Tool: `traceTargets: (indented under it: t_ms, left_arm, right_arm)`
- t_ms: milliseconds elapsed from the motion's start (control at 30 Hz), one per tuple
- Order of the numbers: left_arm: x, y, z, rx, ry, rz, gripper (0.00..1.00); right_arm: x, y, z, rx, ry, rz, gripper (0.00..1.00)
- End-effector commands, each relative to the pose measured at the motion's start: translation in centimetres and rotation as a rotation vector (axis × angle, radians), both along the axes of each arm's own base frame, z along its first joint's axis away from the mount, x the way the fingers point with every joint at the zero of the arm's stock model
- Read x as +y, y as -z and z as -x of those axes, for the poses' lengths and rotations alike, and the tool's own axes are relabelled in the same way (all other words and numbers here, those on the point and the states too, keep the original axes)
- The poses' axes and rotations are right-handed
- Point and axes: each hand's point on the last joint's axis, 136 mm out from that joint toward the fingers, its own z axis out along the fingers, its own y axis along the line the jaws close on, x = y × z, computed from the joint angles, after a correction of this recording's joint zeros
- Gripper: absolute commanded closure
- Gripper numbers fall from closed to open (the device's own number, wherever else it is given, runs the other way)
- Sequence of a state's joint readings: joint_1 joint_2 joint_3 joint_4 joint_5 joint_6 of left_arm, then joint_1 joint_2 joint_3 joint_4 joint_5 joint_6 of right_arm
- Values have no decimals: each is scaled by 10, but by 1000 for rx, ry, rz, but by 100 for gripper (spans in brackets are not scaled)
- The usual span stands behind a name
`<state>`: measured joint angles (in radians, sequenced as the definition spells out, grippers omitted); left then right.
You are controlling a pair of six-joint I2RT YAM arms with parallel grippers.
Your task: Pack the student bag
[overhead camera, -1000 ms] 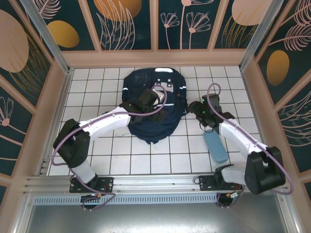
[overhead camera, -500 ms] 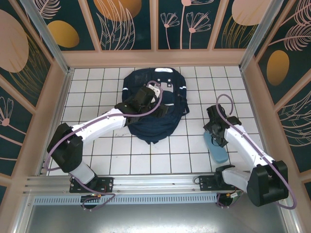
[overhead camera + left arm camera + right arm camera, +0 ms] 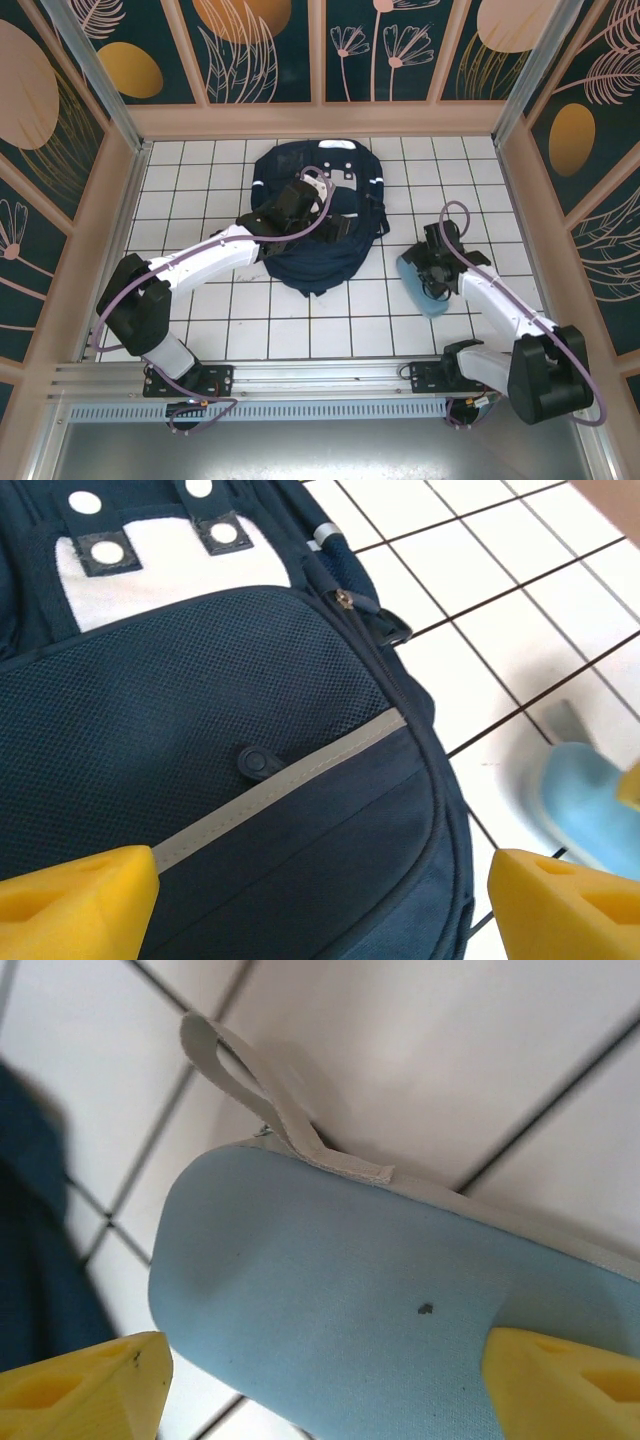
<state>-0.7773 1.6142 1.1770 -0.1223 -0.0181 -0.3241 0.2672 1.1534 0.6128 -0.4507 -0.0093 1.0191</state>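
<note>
Two tools are at work, one on each object. Over the last second the right tool (image 3: 436, 268) has swung back from beside the student bag (image 3: 310, 265) and come down on the light blue pouch (image 3: 416, 290). The pouch has since slid and turned, so its far end lies nearer the bag than half a second ago (a nudge rather than a lift, I judge).

In the right wrist view the fingers stand wide, the left one off the pouch's end and the right one over the pouch, not closed on it. Its grey loop (image 3: 250, 1090) curls up off the pouch's end. The bag sits against the middle of the far edge, with the pouch between it and the right edge.

The left tool (image 3: 298, 203) has shifted a little farther up the bag and hovers wide above the front pocket. The zip pull (image 3: 345, 598) is ahead of it, and the zip looks shut. So nothing is packed yet: the bag needs opening, and the pouch needs a real grip.
</note>
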Motion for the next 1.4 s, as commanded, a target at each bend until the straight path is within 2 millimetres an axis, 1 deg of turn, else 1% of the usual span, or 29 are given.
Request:
traceTargets:
  t_ms: [0,33,100,167,233,267,333,367,433,467,567,667,833,933,1067,1133,1167,1367]
  left_arm:
    - [-12,-20,1,1,13,108,14]
    - [-14,-21,0,10,12,121,14]
    - [-18,-20,0,33,10,140,14]
    - [-18,-21,1,43,2,156,14]
    - [-16,-21,0,42,-12,159,14]
    - [-15,-21,0,39,-20,155,14]
    - [-12,-20,-3,32,-40,144,13]
    - [-11,-20,-4,29,-45,141,13]
    - [-10,-21,-6,27,-54,133,13]
    - [-9,-21,-6,28,-58,132,13]
    - [-7,-20,-5,29,-61,125,13]
    - [-4,-17,-6,20,-67,93,13]
    - [15,-20,-17,-71,-88,-70,13]
    - [19,-20,-17,-111,-38,-150,13]
    - [20,-15,-16,-120,0,-207,12]
    - [22,-12,-17,-119,-1,-223,11]
    - [22,-11,-17,-117,-1,-228,11]
    - [22,-6,-16,-102,15,-247,11]
  right_arm:
    - [23,-14,-34,-88,-66,-70,18]
    - [22,-16,-40,-89,-79,-45,18]
    - [14,-25,-46,-79,-100,34,18]
    - [4,-33,-47,-83,-135,121,18]
    - [-7,-36,-47,-87,-191,218,17]
    - [-12,-34,-48,-83,-215,255,17]
    - [-27,-24,-50,-48,-233,320,14]
    - [-29,-19,-51,-34,-257,327,11]
    - [-31,-7,-48,5,-281,333,3]
    - [-29,-4,-46,9,-299,322,1]
    - [-11,2,-36,-31,-353,220,1]
    - [9,6,-19,-55,-420,106,1]
    - [47,10,8,-58,-522,-102,1]
    - [55,9,17,-66,-549,-122,3]
    - [54,12,21,-78,-539,-128,13]
    - [56,14,21,-92,-544,-141,25]
    - [56,15,20,-93,-538,-142,28]
    - [51,29,13,-80,-516,-109,28]
